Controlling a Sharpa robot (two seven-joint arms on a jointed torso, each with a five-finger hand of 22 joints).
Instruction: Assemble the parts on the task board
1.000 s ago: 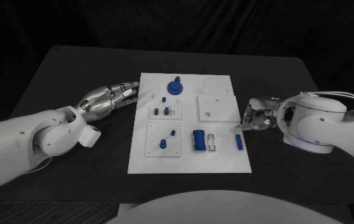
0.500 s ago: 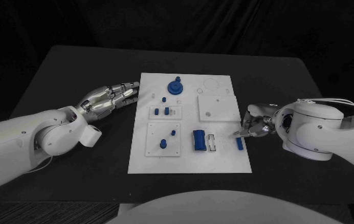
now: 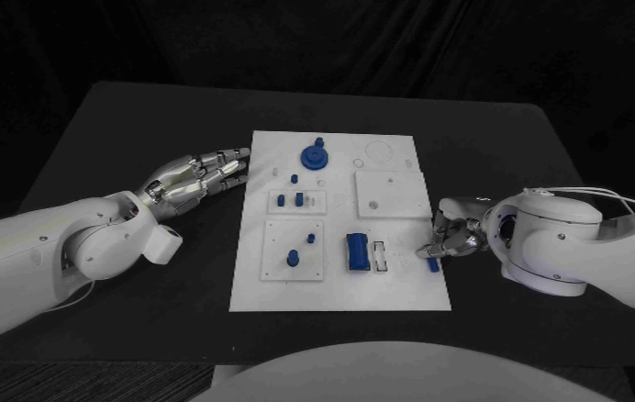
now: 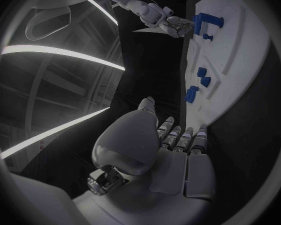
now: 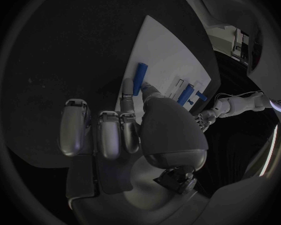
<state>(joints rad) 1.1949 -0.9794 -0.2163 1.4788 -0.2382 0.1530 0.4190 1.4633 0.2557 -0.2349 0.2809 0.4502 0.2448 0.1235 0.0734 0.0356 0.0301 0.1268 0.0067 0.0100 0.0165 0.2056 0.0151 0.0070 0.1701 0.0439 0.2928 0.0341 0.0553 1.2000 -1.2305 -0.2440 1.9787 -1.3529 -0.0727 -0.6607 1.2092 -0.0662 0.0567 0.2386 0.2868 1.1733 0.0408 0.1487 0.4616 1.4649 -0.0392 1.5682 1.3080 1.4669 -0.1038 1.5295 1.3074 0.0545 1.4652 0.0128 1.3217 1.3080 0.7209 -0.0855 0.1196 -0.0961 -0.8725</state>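
- The small blue bar lies at the right edge of the task board, right of centre in the head view, just right of a larger blue block.
- It looks like stiff, light moulded plastic (likely smooth, so apt to skid on the white plate); its narrow long sides seem the best place to pinch it.
- The right robot hand has its fingertips at the bar. The right wrist view shows more: a finger and thumb close on the bar's near end, the other fingers curled beside them. Whether the bar is lifted I cannot tell.
- The left robot hand hangs over the tabletop at the board's left edge, fingers straight, side by side, holding nothing.
- The left wrist view shows the board's left parts side-on, including 2 small pegs standing in it.
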